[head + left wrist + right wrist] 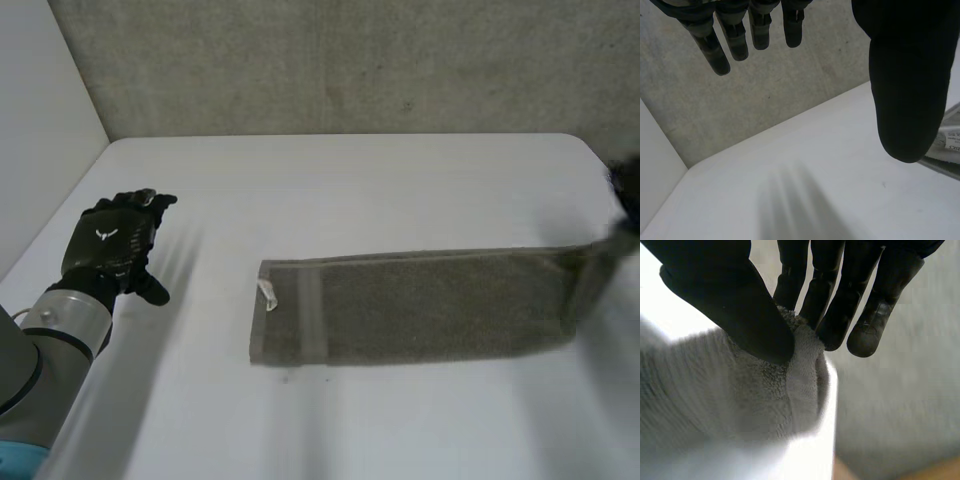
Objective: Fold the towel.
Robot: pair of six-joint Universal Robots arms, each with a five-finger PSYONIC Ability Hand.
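Note:
A grey-brown towel [420,308] lies as a long folded strip across the white table [350,180], with a small white tag [268,294] near its left end. Its right end rises off the table to my right hand [626,190] at the table's right edge. In the right wrist view my right hand [755,315] pinches that end of the towel [740,385] between thumb and fingers. My left hand [112,245] hovers open over the table's left side, well clear of the towel. In its own wrist view the left hand's fingers [720,47] hang straight, holding nothing.
A grey wall [340,60] stands behind the table's far edge, and a white panel [40,120] borders the left side. The edge of a flat grey object with a label [950,142] lies on the table beside my left thumb.

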